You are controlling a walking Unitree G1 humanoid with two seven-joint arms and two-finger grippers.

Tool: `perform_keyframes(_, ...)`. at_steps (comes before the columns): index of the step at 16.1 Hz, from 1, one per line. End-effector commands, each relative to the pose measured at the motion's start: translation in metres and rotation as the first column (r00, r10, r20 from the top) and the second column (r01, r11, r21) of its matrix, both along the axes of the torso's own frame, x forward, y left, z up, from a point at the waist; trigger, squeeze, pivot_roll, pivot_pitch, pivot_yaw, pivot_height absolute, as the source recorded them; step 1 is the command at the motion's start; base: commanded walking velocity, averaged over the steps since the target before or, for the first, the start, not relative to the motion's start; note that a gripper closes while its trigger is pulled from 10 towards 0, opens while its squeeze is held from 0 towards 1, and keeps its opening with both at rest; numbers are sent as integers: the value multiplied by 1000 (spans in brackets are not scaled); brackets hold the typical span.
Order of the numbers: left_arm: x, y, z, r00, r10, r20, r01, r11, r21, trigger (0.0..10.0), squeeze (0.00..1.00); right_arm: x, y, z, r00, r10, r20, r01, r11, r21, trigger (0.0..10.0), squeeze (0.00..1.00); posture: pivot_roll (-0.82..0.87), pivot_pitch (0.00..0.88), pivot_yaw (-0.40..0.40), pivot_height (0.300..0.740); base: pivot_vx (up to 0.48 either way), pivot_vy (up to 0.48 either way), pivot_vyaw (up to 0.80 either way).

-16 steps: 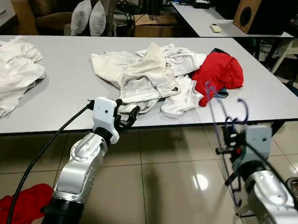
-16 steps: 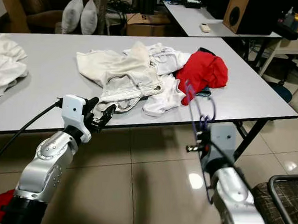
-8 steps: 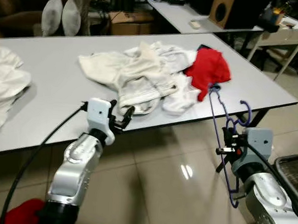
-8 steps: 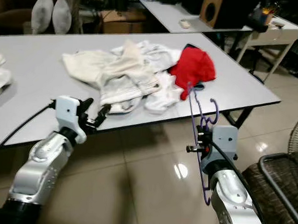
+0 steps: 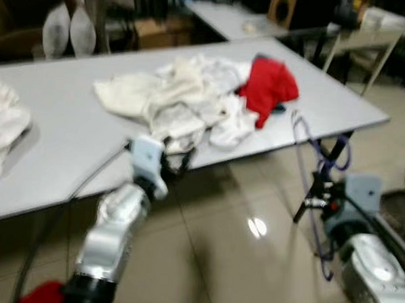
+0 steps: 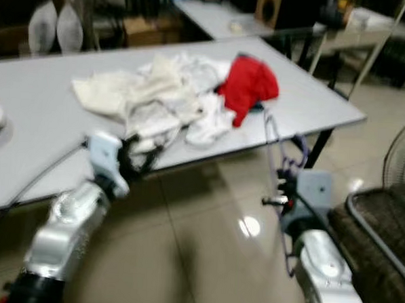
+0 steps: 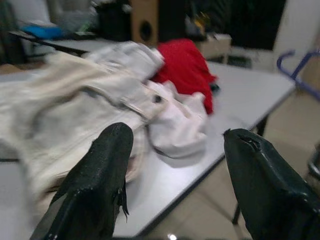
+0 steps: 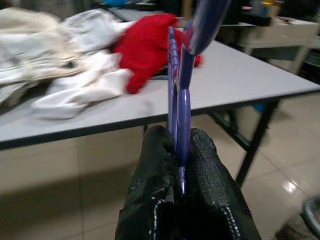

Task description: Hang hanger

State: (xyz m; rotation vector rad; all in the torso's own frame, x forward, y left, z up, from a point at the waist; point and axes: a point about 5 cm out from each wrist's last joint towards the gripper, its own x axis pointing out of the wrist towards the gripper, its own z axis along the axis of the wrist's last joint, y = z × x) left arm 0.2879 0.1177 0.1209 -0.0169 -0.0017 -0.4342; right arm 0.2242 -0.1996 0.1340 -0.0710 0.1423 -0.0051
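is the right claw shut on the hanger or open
Shut: the right claw has both black fingers pressed against the purple hanger.

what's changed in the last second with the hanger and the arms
Mostly the camera: the head views have swung towards the robot's right and blurred, so the table and clothes pile only seem to shift. The right gripper stays shut on the purple hanger, held upright in front of the table edge. The left gripper stays open near the pile, holding nothing. Nothing was picked up or released.
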Motion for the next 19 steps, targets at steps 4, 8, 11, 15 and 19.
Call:
perform_keyframes(4,7,0,4,999,18,34,-19,999,35,10000,0,-3,-6,6,1000,10,19,-9,1000,-29,10000,0,-230,0,13,740,392,0,0)
perform_keyframes(8,6,-2,3,999,-2,36,0,998,60,10000,0,0,-12,10,999,26,30,-25,999,-39,10000,0,-222,0,3,740,374,0,0)
perform_keyframes(11,3,-7,-4,995,-102,6,101,989,111,10000,0,0,-13,11,997,77,29,-75,996,-42,10000,0,-220,0,-5,740,101,0,0)
perform_keyframes(15,8,-5,-6,985,-165,43,144,938,315,10000,1000,-5,-18,11,994,112,12,-111,992,-64,10000,0,-235,0,-2,740,0,0,0)
perform_keyframes(19,15,-3,-15,980,-196,26,161,866,473,10000,0,-7,-24,11,993,122,-3,-122,988,-94,10000,0,-247,0,10,740,0,0,0)
